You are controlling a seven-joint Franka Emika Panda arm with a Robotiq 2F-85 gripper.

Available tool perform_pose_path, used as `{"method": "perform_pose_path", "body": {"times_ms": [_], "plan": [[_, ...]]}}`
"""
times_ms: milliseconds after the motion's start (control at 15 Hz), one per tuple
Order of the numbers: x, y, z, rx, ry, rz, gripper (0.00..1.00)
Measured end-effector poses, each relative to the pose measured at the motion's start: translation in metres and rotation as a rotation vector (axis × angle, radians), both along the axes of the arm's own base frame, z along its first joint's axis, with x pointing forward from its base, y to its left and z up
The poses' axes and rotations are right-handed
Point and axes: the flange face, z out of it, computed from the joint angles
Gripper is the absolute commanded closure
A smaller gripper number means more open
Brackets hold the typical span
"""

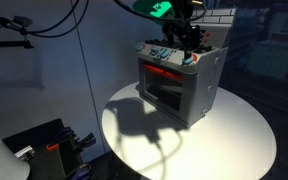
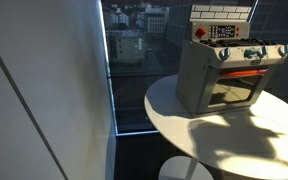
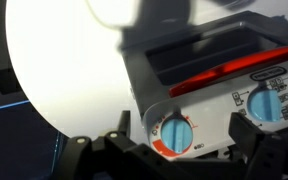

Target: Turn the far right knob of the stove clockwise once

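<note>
Small grey metallic toy oven-stove (image 1: pixel 184 90) stands on the round white tabletop (image 1: pixel 239 135), back from the near edge. Its glass door window and red strip (image 3: pixel 224 70) face outward. The sloped knob panel sits above the door, and the brick-patterned back wall (image 2: pixel 220 12) rises at the top rear.

Arm pose: it enters from the top of the frame in an exterior view and drops steeply onto the stove's top front. The black Robotiq gripper (image 1: pixel 189 44) points down at the right-hand end of the knob row. A green-lit part (image 1: pixel 160 8) shows on the arm just above the wrist. The arm's shadow falls across the tabletop in front of the stove.

Wrist view: the tiny round pale bluish far right knob (image 3: pixel 174 133), with an orange ring at its base, lies between the two dark fingers (image 3: pixel 114 152). Jaws are spread, one on each side of this knob. Neither pad touches it. The neighbouring pale blue knob (image 3: pixel 262 103) sits off to the side, outside the jaws.
</note>
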Motion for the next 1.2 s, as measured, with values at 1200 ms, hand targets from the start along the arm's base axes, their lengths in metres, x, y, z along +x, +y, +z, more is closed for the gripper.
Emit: {"method": "perform_pose_path", "body": {"times_ms": [1200], "plan": [[-0.028,0.022,0.056,-0.129,0.417,0.177,0.0]]}}
